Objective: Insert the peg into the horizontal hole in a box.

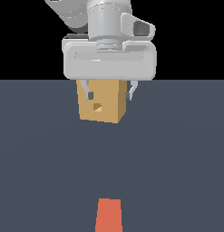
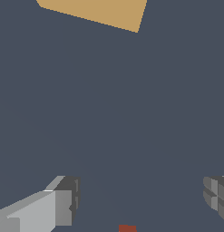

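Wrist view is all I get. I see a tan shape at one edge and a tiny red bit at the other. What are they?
Observer: The tan shape is the plain tan cube-shaped box, seen in part in the exterior view.
Operator: Does it have a hole?
Observer: Yes, a small dark square hole in the face towards the exterior camera.
Operator: And the red bit?
Observer: It is the orange-red end of the slim square peg, lying on the dark floor near the exterior camera, well apart from the box.
Operator: Is the hand holding it?
Observer: No. The white robot gripper hangs open, up in front of the box.
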Robot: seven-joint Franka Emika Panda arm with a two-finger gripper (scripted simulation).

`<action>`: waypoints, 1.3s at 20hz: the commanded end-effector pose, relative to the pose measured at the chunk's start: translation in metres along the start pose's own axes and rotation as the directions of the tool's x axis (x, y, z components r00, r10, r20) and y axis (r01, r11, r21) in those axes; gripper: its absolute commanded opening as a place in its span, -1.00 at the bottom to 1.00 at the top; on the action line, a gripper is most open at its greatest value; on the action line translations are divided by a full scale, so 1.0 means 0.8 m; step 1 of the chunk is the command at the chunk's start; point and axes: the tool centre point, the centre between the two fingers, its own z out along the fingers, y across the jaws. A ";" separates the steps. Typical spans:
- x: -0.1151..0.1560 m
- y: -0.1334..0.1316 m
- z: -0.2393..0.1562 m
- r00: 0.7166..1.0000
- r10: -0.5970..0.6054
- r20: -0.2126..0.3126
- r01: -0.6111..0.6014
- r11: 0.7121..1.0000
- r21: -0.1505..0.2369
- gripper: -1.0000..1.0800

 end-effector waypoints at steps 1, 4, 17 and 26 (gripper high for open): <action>0.000 0.000 0.000 1.000 0.000 0.000 0.000 1.000 0.000 0.92; -0.004 0.000 0.001 1.000 0.000 0.000 0.000 1.000 0.000 0.92; -0.118 -0.001 0.034 1.000 -0.003 0.003 0.004 1.000 -0.004 0.92; -0.252 0.002 0.072 1.000 -0.008 0.007 0.009 1.000 -0.010 0.92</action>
